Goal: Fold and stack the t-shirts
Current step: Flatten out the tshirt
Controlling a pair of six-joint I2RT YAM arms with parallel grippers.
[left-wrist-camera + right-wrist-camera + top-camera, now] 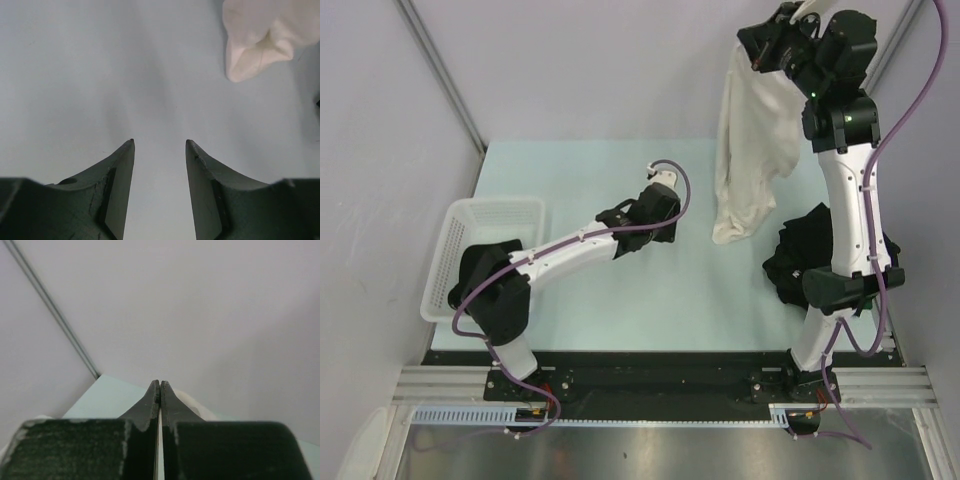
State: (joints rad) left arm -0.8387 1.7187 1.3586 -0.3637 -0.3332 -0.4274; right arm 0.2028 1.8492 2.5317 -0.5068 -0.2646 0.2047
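My right gripper [752, 52] is raised high at the back right and is shut on the cream-white t-shirt [750, 150]. The shirt hangs down limp, and its lower end [732, 228] reaches the table. In the right wrist view the fingertips [160, 385] are closed on a thin strip of cream cloth, and more cloth [192, 405] shows behind them. A heap of black t-shirts [798, 255] lies at the right, partly behind the right arm. My left gripper [665, 178] is open and empty over the table's middle, left of the hanging shirt. In the left wrist view [160, 145] the shirt's lower end [255, 45] lies ahead to the right.
A white plastic mesh basket [480, 212] stands at the table's left edge, beside the left arm's base. Grey walls close in the back and both sides. The pale blue table top [580, 160] stretches between the basket and the hanging shirt.
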